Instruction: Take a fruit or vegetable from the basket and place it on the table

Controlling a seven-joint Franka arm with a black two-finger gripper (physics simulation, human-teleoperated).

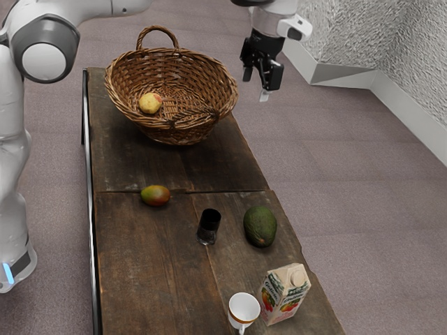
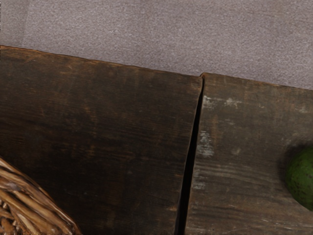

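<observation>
One round fruit (image 1: 149, 103), quite likely an apple given how small it looks from the side, sits inside the wicker basket (image 1: 174, 68), low down and toward the exterior view's left. It should be light enough to lift easily and firm enough to keep its shape, though a hard squeeze might bruise it. The skin will probably be smooth, so an off-centre hold could let it slip or roll away over the wicker. I would come down from above, inside the rim, and take it across its widest part, with the pressure level on both sides. The sloping wicker beside it may leave little room, so the approach wants care there. Once out, it calls for a gentle, low release on the table (image 1: 140, 265), since a round thing can roll.

As for looks, it is pale yellow with a reddish blush on one side, plump and nearly ball-shaped, and it stands out well against the brown weave. The gripper (image 1: 255, 84) hangs raised, past the basket toward the exterior view's right; its jaws are apart, with nothing between them.
</observation>
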